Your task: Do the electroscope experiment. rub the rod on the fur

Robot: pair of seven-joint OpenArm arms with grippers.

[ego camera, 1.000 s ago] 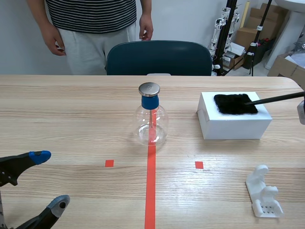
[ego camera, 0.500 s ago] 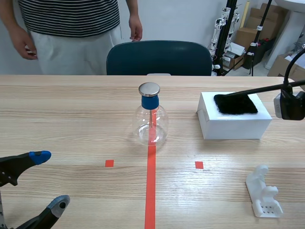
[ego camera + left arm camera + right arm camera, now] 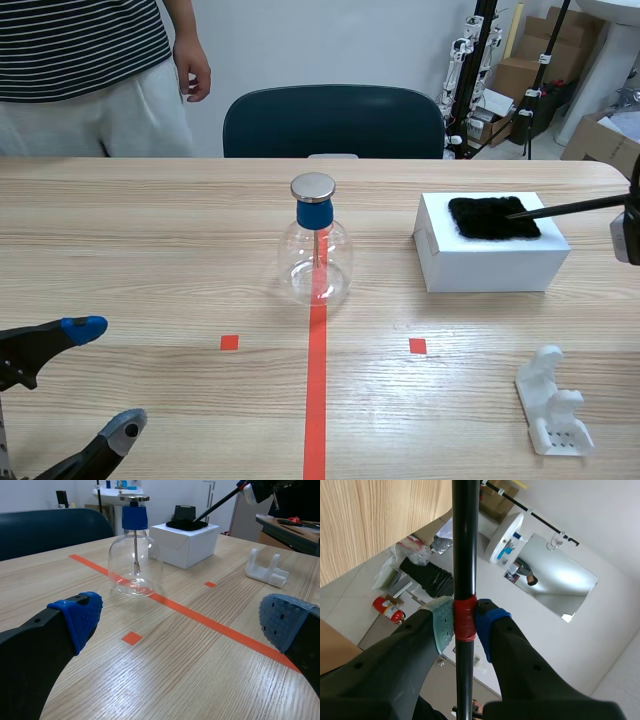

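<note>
White box (image 3: 490,262) stands far right, black fur (image 3: 492,218) atop it; electroscope flask (image 3: 315,255) at centre; right gripper (image 3: 464,622) clamps the black rod (image 3: 575,207) at its red band, rod tip on the fur's right part, drawn rightward from its left edge; left gripper (image 3: 182,621), near left, gapes wide.

A pale wood-grain worktop (image 3: 150,240) carries three things. A clear glass flask (image 3: 316,262) with a blue collar and a round metal cap stands upright on the far end of the orange-red tape line (image 3: 316,400) near the middle. A white box (image 3: 490,265) sits apart to its right, and a white plastic stand (image 3: 553,403) rests nearer the robot, also on the right.
</note>
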